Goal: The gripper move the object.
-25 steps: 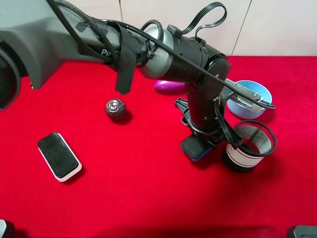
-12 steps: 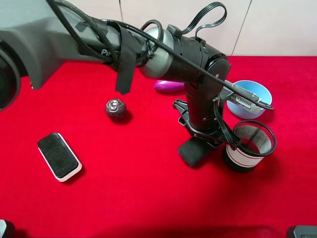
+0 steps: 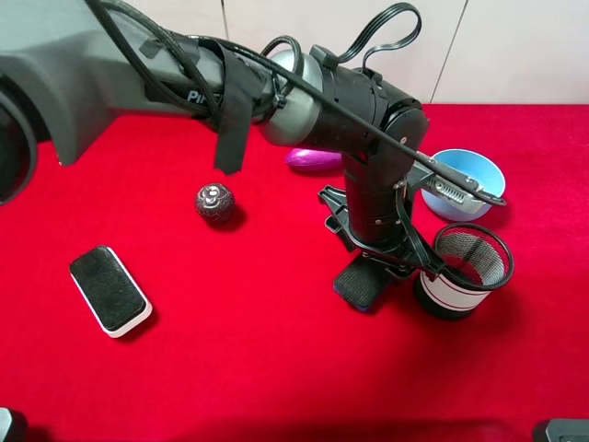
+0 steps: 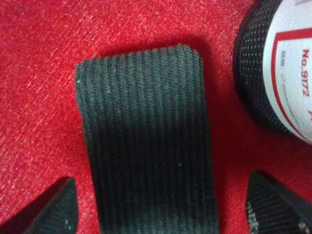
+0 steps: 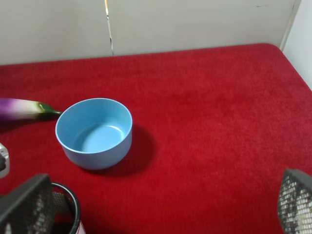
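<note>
Eraser (image 3: pixel 357 284) lies flat on the red surface (image 3: pixel 230 368), lower centre-right of the high view, just beside the mesh cup (image 3: pixel 463 272). Left jaws straddle it, parted clear, so nothing holds it. Right jaws gape empty.

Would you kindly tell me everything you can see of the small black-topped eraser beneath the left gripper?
The small eraser is an oblong block with rounded corners; its top is black ribbed felt, and a thin blue edge of its base shows in the high view. It lies flat, felt upward, on the red cloth, close beside the mesh cup but apart from it. The left gripper straddles it with jaws spread, cloth showing on both sides, so only the cloth seems to touch it.
</note>
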You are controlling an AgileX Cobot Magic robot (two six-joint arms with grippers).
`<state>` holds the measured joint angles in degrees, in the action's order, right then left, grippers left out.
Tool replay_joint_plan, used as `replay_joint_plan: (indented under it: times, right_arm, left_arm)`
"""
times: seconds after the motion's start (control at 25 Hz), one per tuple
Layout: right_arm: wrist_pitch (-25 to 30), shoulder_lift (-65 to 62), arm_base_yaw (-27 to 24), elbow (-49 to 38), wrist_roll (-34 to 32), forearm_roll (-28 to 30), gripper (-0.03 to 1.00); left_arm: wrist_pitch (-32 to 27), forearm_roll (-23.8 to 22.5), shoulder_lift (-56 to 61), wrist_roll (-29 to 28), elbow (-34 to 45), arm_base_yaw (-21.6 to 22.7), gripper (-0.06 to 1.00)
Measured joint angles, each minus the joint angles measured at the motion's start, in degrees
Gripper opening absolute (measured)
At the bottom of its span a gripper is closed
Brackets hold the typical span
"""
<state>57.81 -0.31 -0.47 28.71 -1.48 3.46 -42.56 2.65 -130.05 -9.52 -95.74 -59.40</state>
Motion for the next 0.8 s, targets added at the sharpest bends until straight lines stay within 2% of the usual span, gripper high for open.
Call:
replay_joint_plan:
  times: [0.36,0.8]
  right_arm:
    - [0.00,0.00,0.00,0.00,0.00,0.00,0.69]
    - [0.00,0.00,0.00,0.00,0.00,0.00,0.69]
  left_arm:
    - [-4.69,0.00,3.31,-0.07,-0.06,0.00,0.72]
    - [-10.18,-0.22,8.31,0.11,-0.11,0.00,0.97]
